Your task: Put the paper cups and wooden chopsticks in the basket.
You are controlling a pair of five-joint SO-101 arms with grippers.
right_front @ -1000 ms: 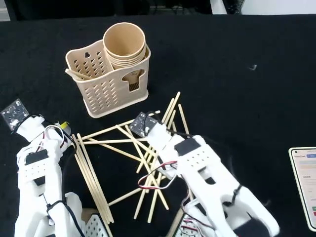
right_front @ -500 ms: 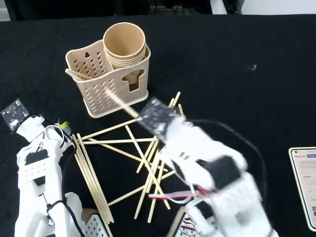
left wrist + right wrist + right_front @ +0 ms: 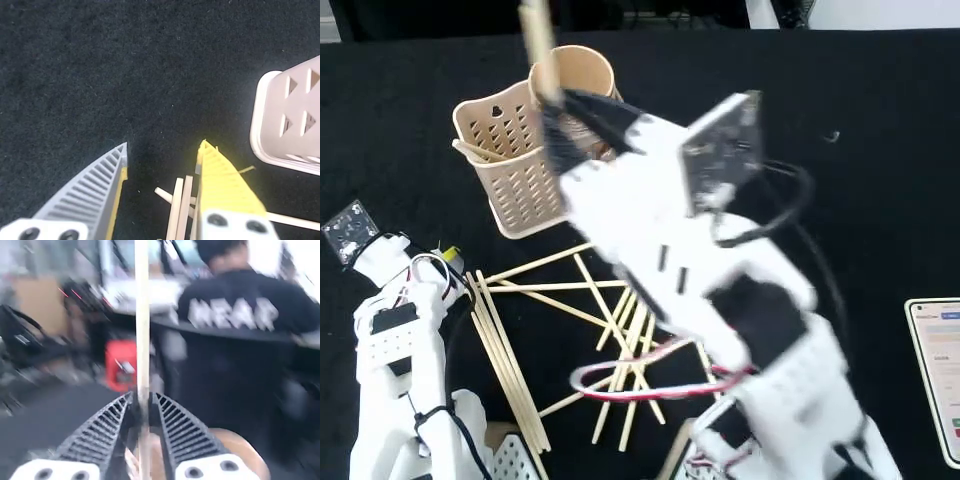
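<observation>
- I hold one chopstick (image 3: 142,315) pinched in the right gripper (image 3: 142,396), long axis upright.
- The gripper is over the basket (image 3: 510,185), by the cups (image 3: 582,62).
- The left gripper (image 3: 163,145) is half open, low by the loose chopsticks (image 3: 570,287).

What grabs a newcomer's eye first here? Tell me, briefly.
The right gripper, high over the basket, clamps a single chopstick that stands nearly upright. Paper cups sit stacked in the basket. A heap of loose chopsticks lies criss-crossed on the black table in front of it.
</observation>
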